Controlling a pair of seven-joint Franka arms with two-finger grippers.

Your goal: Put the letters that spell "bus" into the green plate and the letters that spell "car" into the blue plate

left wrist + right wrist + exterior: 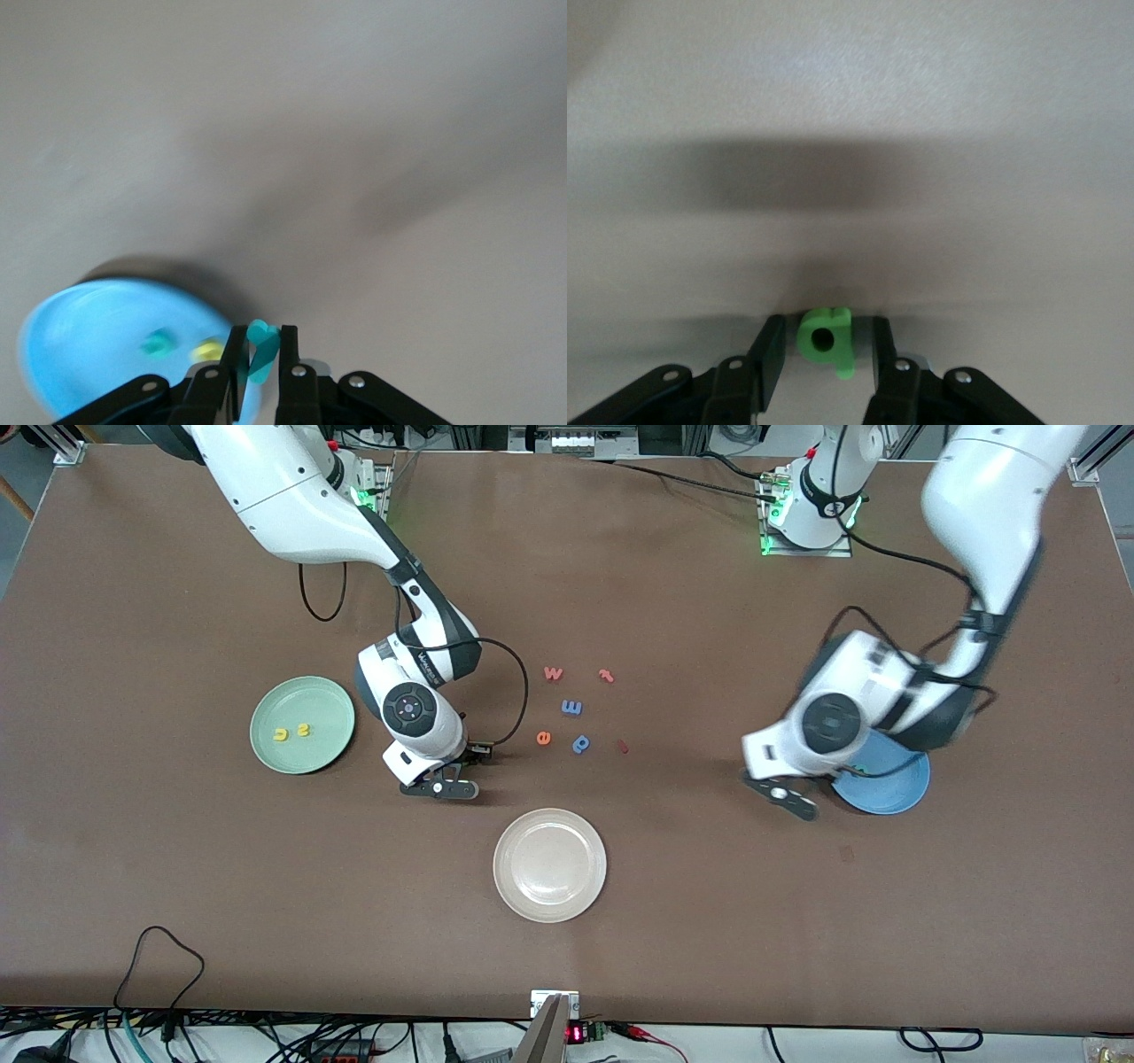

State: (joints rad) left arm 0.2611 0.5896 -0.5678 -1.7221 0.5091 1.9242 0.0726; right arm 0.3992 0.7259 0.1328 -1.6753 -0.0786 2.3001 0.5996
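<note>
The pale green plate (301, 724) lies toward the right arm's end of the table, with a yellow "u" (280, 733) and a yellow "s" (304, 729) in it. Beside it, my right gripper (438, 784) (826, 326) is low at the table and open. The green "b" (827, 339) lies flat between its fingers, with a gap on each side. My left gripper (780, 793) (260, 335) is shut on a teal letter (263, 354) by the rim of the blue plate (886, 784) (97, 345). A teal letter (159, 341) and a yellow letter (206, 350) lie in that plate.
Loose letters lie mid-table: a pink "w" (553, 673), a pink "t" (606, 675), a blue letter (572, 708), an orange "e" (543, 737), a blue "p" (581, 743) and a small red piece (623, 747). A cream plate (549, 865) sits nearer the front camera.
</note>
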